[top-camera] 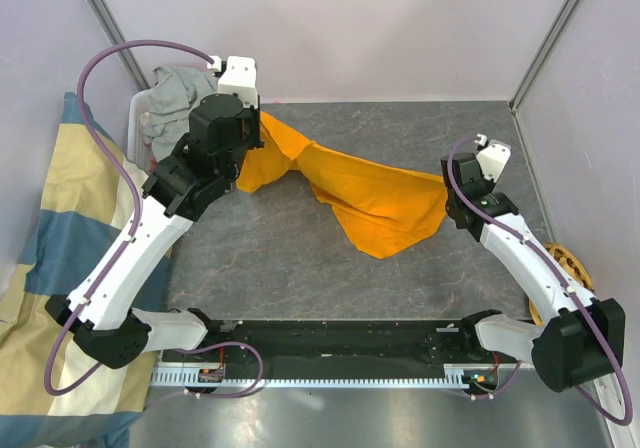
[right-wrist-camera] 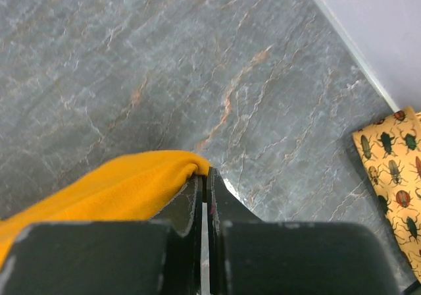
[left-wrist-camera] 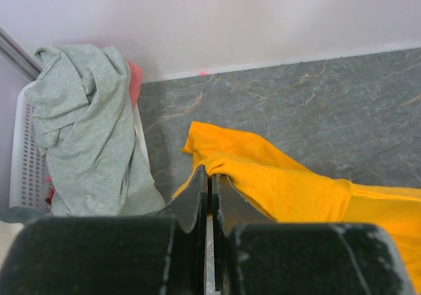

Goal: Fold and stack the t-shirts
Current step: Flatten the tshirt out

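Note:
The orange t-shirt (top-camera: 360,193) hangs stretched between my two grippers above the grey table, sagging in the middle. My left gripper (top-camera: 250,143) is shut on its left end; the left wrist view shows the jaws (left-wrist-camera: 210,176) pinching an orange hem (left-wrist-camera: 276,183). My right gripper (top-camera: 447,183) is shut on its right end; the right wrist view shows the jaws (right-wrist-camera: 204,176) clamped on an orange fold (right-wrist-camera: 118,186). The heather grey t-shirt (top-camera: 175,98) lies crumpled in a white basket at the back left, also in the left wrist view (left-wrist-camera: 82,124).
The white basket (left-wrist-camera: 23,157) stands at the back left corner. A cream-and-blue blocked cloth (top-camera: 55,238) lies off the table's left edge. A beetle-print cloth (right-wrist-camera: 391,170) shows at the right. Walls close the back and sides.

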Controlling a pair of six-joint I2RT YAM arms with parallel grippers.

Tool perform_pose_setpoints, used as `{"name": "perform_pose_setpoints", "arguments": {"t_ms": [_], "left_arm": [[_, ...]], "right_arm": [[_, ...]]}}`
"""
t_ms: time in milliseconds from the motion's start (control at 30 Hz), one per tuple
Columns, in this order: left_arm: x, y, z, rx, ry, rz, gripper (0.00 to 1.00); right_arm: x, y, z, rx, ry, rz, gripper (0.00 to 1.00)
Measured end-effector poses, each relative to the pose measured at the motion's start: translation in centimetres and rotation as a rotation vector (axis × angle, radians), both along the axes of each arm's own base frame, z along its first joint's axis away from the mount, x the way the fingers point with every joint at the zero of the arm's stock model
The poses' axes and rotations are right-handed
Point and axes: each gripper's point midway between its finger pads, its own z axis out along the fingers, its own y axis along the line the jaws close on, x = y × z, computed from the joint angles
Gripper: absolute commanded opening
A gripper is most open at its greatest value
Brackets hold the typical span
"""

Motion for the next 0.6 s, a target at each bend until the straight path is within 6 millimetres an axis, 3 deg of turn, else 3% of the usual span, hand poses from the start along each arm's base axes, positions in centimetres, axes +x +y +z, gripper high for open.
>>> {"name": "perform_pose_setpoints", "arguments": {"t_ms": [133,233,333,467,600], "left_arm": [[0.3,0.5,-0.1,0.015,0.003,0.010,0.02],[1.3,0.9,0.6,0.030,-0.002,0.021,0.02],[3.0,0.6,2.3,0.039,-0.025,0.020,0.02],[6.3,-0.4,6.1,0.045,-0.092,0.012,0.02],[8.8,-1.5,10.3,0.009,-0.186,0.001,0.02]], "right_arm": [[-0.3,0.5,-0.3,0.016,0.015,0.034,0.00],[-0.3,0.9,0.9,0.020,0.007,0.082,0.00],[0.5,1.3,5.2,0.021,-0.074,0.122,0.00],[2.0,1.3,14.1,0.011,-0.267,0.140,0.00],[3.0,0.9,21.6,-0.018,-0.436,0.130,0.00]]}}
